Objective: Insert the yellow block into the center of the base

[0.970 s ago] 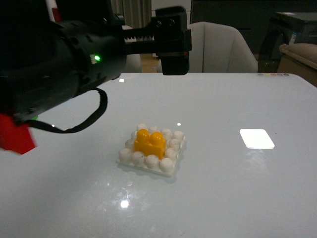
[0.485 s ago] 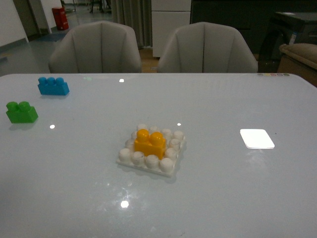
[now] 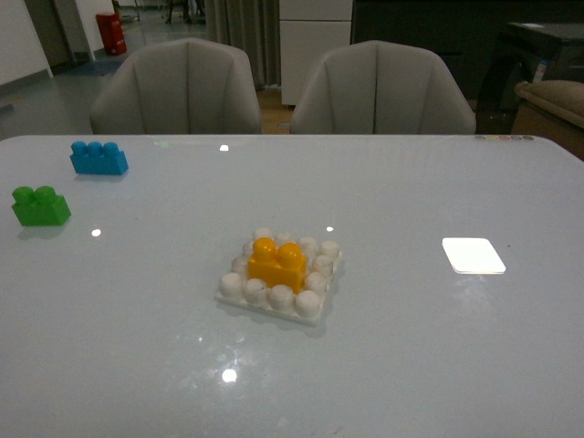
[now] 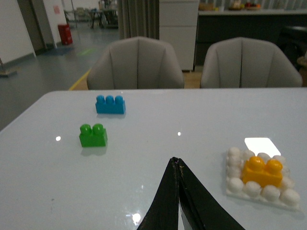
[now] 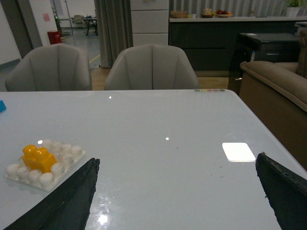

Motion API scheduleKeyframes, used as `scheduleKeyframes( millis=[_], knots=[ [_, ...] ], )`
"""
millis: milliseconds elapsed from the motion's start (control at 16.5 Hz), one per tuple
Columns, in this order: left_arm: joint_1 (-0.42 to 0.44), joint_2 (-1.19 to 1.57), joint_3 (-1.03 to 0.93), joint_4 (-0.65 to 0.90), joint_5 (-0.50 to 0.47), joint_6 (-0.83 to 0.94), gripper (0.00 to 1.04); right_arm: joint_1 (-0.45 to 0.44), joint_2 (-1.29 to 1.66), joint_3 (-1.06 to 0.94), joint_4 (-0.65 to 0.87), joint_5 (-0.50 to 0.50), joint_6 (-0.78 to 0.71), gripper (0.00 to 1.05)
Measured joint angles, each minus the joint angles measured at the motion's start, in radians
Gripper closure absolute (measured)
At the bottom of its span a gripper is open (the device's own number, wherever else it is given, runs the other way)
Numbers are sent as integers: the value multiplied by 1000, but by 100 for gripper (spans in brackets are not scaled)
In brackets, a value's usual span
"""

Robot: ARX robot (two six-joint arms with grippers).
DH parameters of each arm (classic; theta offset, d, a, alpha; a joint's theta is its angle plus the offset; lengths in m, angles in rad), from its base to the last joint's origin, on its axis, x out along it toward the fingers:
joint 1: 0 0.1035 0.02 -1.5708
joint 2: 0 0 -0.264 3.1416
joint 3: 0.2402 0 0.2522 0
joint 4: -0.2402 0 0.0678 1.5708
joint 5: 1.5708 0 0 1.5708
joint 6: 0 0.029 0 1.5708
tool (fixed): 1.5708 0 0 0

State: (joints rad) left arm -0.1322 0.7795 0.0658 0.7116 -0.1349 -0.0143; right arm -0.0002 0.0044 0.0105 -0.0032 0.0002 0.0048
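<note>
Yellow block [image 3: 276, 264] seated in base [image 3: 239, 297] center, clear of fingers [image 4: 176, 201].

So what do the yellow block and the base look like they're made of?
Yellow block: likely molded plastic, uniform saturated color, rounded studs, soft sheen. Base: probably whitish plastic, slightly translucent-looking, with smooth round studs. Neither can be confirmed by sight alone.

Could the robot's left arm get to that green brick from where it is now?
Probably yes. In the left wrist view the green brick stands alone on the table, apart from the blue brick, with nothing between it and the left gripper, whose jaws look closed.
</note>
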Motion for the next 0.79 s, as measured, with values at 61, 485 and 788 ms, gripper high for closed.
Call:
scheduleKeyframes(
  millis=[61,485,788],
  knots=[
    [14,-2,-31,48,11,0,103,0,0,0,0,0,0,6],
    [129,-265,-55,-209,135,0,103,0,0,0,0,0,0,6],
    [131,-412,-55,-344,135,0,103,0,0,0,0,0,0,6]
  ],
)
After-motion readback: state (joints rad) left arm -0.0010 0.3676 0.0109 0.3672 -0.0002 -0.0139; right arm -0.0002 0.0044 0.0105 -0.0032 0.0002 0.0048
